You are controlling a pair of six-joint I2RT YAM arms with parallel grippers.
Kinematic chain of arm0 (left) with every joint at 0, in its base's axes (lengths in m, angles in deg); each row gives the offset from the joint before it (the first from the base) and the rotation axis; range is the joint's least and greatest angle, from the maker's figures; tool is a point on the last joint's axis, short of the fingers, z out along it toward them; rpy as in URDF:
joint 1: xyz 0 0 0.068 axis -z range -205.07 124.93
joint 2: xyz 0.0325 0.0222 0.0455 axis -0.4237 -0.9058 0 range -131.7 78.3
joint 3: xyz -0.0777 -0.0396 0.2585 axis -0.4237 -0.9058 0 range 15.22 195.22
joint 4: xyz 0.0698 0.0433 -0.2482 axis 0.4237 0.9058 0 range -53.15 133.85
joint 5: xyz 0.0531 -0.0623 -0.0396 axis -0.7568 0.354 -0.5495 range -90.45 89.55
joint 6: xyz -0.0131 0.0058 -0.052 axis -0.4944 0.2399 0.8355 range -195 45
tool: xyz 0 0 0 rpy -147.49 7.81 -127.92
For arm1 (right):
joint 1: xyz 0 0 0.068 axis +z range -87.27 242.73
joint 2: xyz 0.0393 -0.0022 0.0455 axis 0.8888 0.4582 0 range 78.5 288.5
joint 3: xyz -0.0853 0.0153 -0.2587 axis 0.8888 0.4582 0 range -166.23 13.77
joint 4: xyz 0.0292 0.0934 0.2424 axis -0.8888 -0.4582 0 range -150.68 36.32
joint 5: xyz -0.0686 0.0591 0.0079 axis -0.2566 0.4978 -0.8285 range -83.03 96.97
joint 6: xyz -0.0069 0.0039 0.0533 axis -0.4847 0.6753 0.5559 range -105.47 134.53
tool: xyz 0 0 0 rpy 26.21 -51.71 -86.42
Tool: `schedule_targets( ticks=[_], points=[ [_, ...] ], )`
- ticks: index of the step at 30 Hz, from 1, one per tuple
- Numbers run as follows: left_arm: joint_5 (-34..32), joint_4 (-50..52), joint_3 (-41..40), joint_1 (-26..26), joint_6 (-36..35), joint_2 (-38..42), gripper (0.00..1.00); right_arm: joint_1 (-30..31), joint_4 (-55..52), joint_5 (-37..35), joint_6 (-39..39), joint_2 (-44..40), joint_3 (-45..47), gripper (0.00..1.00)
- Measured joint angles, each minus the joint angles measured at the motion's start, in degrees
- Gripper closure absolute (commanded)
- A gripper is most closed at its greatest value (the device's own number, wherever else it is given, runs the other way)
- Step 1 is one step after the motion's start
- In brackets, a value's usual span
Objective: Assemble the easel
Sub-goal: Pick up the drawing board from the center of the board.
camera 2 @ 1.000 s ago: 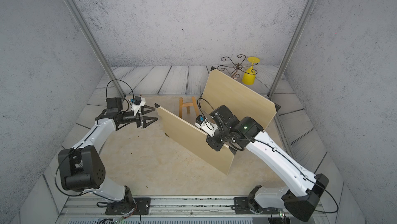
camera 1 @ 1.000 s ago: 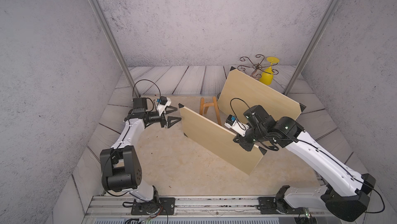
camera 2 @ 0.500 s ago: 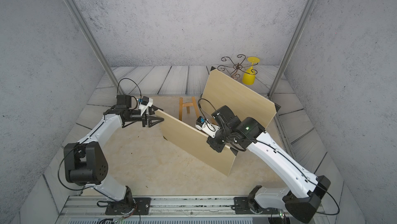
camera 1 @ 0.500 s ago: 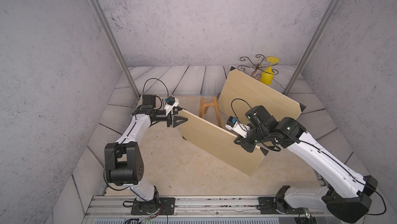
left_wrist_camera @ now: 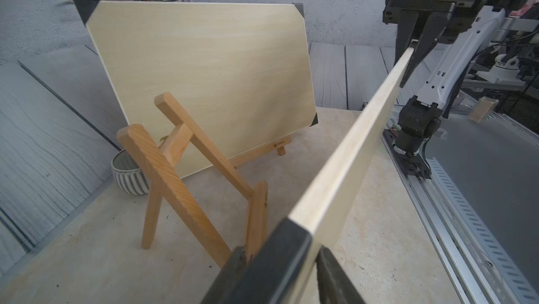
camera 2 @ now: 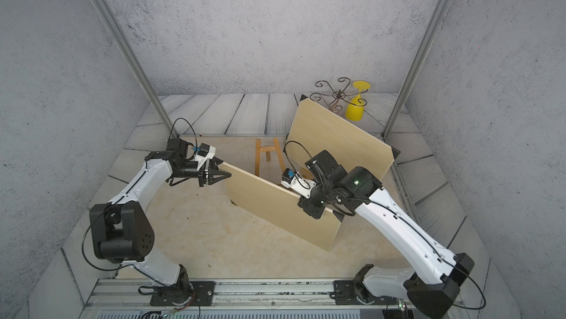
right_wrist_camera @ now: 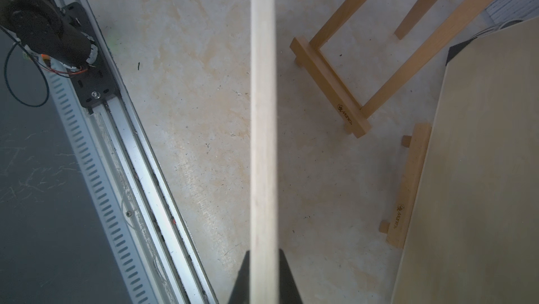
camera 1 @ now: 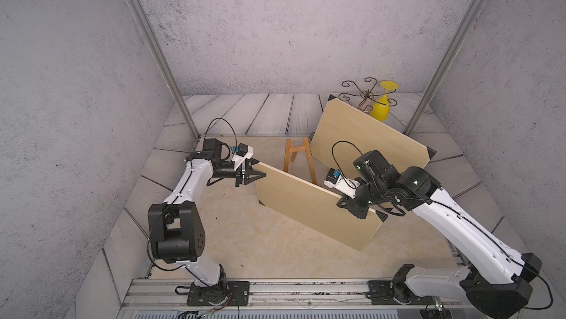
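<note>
while upright, board with top edge between both jaws

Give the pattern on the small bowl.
Grey-and-white stripes on the bowl; clearest in left wrist view.

Top views: you've got bright, even light from overhead, no hard shadows, just soft shade under the raised board on the table. Corners go slightly dimmer. Left wrist cam: strong wide-angle bend at the edges, near fingers out of focus, bkgd sharp. Right wrist cam: board edge close to the lens is blurred, mild glare on the rail, tabletop in focus.
</note>
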Motion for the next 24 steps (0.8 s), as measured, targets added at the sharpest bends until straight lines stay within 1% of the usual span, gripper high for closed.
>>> schedule_targets(
  ticks=[2, 4, 6, 9, 11, 14, 17, 19, 22, 24],
  points=[
    [-0.33, 6.4, 2.43, 0.0, -5.79, -1.66, 0.91, -0.17, -0.33, -0.11, -0.04, 0.0, -0.04, 1.0],
    [-0.7, 12.79, 4.66, -0.07, -11.76, -3.54, 0.94, -0.17, -0.5, -0.2, -0.02, 0.0, -0.04, 0.97],
    [-0.7, 19.02, 7.02, -0.22, -17.86, -5.62, 1.0, -0.17, -0.68, -0.28, 0.0, -0.09, -0.04, 0.92],
    [-0.35, 26.4, 9.9, -0.48, -26.43, -8.55, 1.0, -0.24, -0.76, -0.39, 0.09, -0.15, -0.04, 0.9],
    [0.26, 29.9, 11.15, -0.61, -30.38, -10.19, 1.0, -0.28, -0.7, -0.48, 0.17, -0.15, -0.04, 0.86],
    [0.39, 32.63, 11.3, -0.98, -34.53, -10.43, 1.0, -0.85, -0.5, -0.94, 1.38, -0.15, -0.04, 0.82],
    [0.37, 33.9, 11.32, -1.33, -36.48, -10.27, 1.0, -1.79, 0.13, -1.97, 2.82, -0.15, -0.04, 0.78],
    [0.33, 34.38, 11.32, -1.49, -36.94, -10.03, 1.0, -2.36, 0.33, -2.23, 3.19, -0.15, -0.04, 0.77],
    [-0.02, 35.12, 11.32, -1.7, -37.0, -9.49, 1.0, -2.91, 1.01, -3.04, 4.15, -0.15, -0.04, 0.69],
    [-0.24, 35.8, 11.32, -1.7, -36.94, -9.16, 1.0, -3.69, 1.51, -3.54, 4.96, -0.15, -0.04, 0.68]
  ],
)
